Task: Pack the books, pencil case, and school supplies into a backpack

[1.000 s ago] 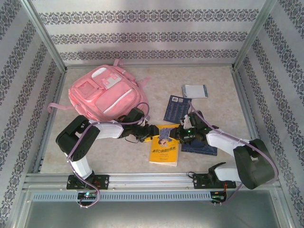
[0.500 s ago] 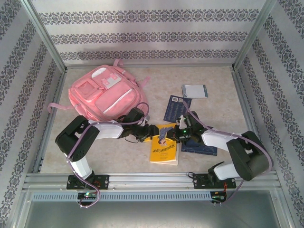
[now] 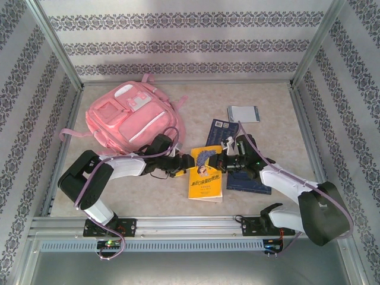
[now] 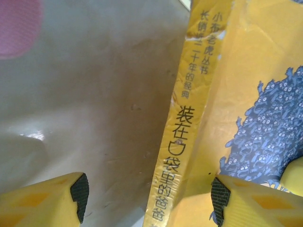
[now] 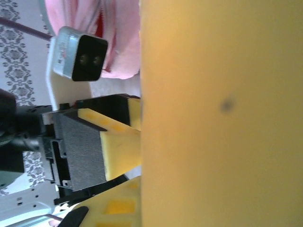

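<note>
The yellow book (image 3: 205, 178) with its blue picture lies near the table's middle, its far right corner raised. My right gripper (image 3: 221, 159) is shut on that corner; in the right wrist view the yellow cover (image 5: 222, 113) stands close against the lens beside my gripper (image 5: 142, 208). My left gripper (image 3: 185, 161) is open at the book's left edge. The book's spine (image 4: 182, 142) runs between its fingertips (image 4: 149, 196) without touching them. The pink backpack (image 3: 130, 116) lies at the back left. Two dark navy books (image 3: 221, 135) (image 3: 249, 183) and a grey-white notebook (image 3: 243, 113) lie to the right.
Patterned walls and metal frame posts (image 3: 56, 53) close in the table on three sides. A metal rail (image 3: 190, 225) runs along the near edge. A pink backpack strap (image 3: 70, 134) trails to the left. The left wrist's camera (image 5: 80, 56) shows in the right wrist view.
My right gripper has shut on the yellow book's far corner and tilted it up. My left gripper has opened wider and its arm has drawn back to the left.
</note>
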